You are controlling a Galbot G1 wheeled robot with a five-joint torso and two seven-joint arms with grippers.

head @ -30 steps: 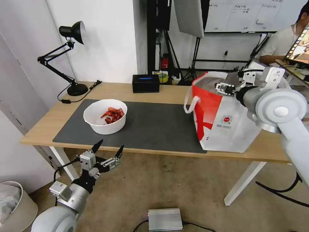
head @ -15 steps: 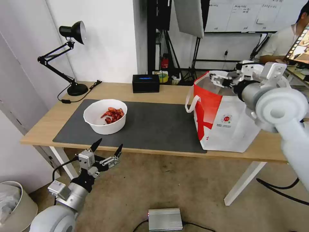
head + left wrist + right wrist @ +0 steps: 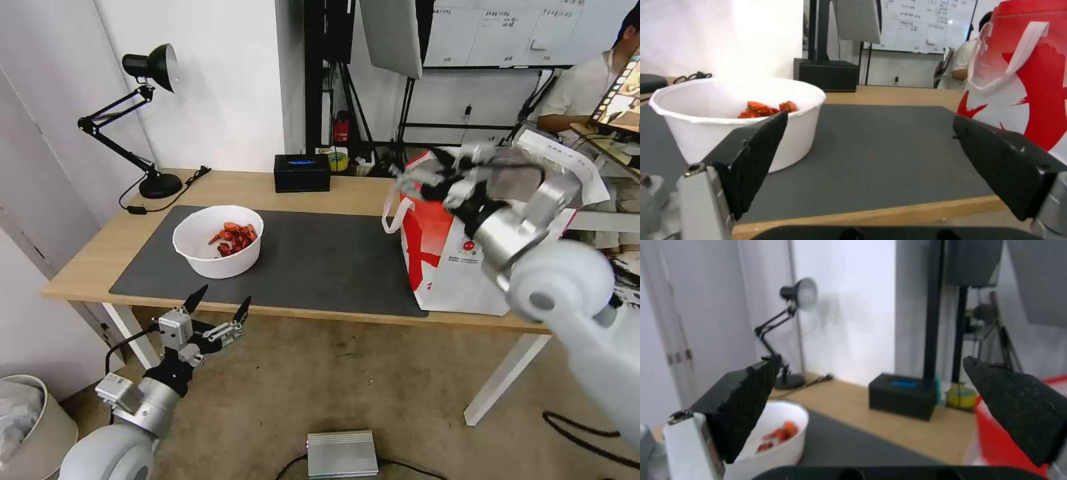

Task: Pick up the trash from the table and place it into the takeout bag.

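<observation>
White right hand (image 3: 427, 177) spread above takeout bag (image 3: 453, 260)

Left arm: silver-grey cylindrical links are ending in a large rounded joint, with a black cable looping alongside. Left gripper (image 3: 217, 307): a grey metal block is carrying two black, pointed, wedge-shaped fingers (image 3: 756, 156) on silver mounts with a small screw. Right arm: pale grey rounded joint housings. Right gripper (image 3: 427, 180): rough-textured black fingers (image 3: 744, 400) are showing on silver brackets.
</observation>
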